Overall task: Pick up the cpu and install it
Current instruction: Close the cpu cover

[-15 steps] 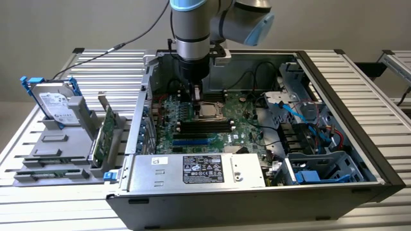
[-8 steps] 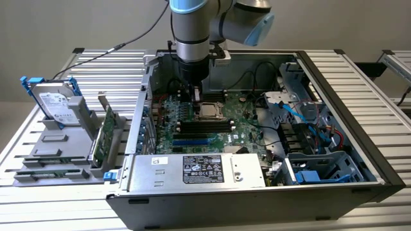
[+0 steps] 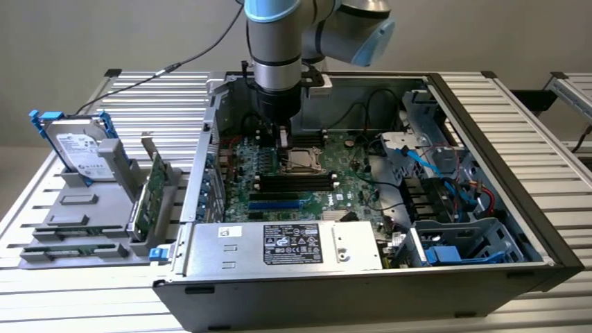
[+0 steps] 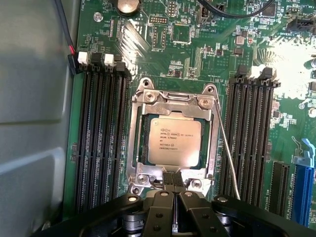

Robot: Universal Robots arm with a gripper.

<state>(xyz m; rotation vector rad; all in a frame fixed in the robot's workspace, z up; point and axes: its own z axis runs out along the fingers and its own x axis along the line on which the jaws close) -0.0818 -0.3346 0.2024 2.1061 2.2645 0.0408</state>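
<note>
Status: gripper [image 4: 174, 183] was closed, fingers pressed together with nothing between them, tips at the edge of the socket frame [image 4: 140, 123]. cpu [image 4: 174, 142] lay flat inside that socket, metal lid up, frame all around it. Lever wire [image 4: 228, 158] ran along one side of the socket, and memory slots [image 4: 101, 133] flanked the socket on both sides.

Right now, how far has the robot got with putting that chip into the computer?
The cpu already lies in its socket on the motherboard, so picking up and placing look done. The gripper, shut and empty, is at the socket's edge. Whether the thin wire lever is latched, I cannot tell.
</note>
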